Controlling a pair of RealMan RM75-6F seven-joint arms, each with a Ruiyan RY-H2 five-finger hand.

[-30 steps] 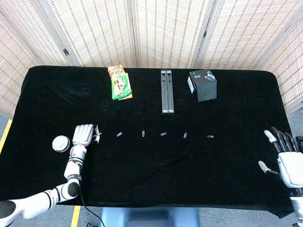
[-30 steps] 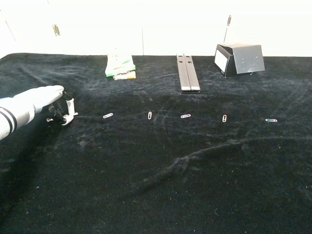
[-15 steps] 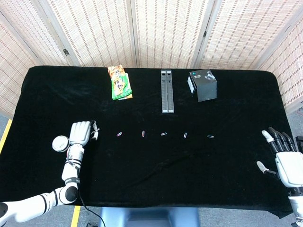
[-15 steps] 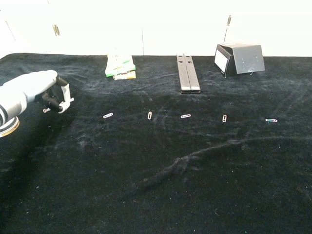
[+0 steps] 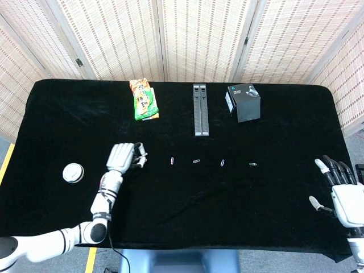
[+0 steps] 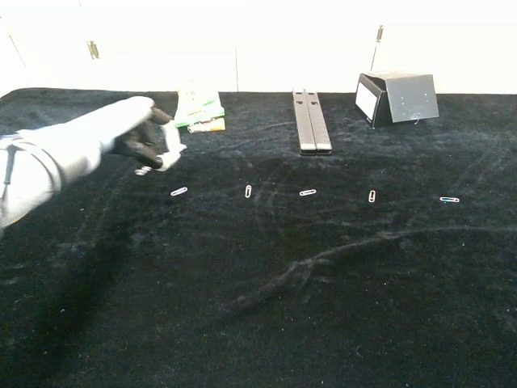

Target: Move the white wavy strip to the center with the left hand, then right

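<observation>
Left hand: My left hand (image 5: 121,157) hangs over the left-centre of the black table (image 5: 182,199), fingers curled in, pinching a small white wavy strip (image 6: 144,170) that dangles under the fingertips in the chest view.
Strip: Held above the cloth, just left of the first clip in the row; in the head view it is mostly hidden by my fingers.
Right hand: My right hand (image 5: 341,187) hangs above the table's right edge, fingers spread apart and holding nothing.
Clips: A row of paper clips (image 5: 196,161) runs across the middle of the table, spaced apart, from beside my left hand toward the right.
Back of table: A green and orange snack packet (image 5: 143,99) lies at back left, a long grey bar (image 5: 200,109) at back centre, and a dark box (image 5: 244,102) to its right.
Left edge: A small round white tin (image 5: 73,172) sits well apart from my left hand, near the table's left side.
</observation>
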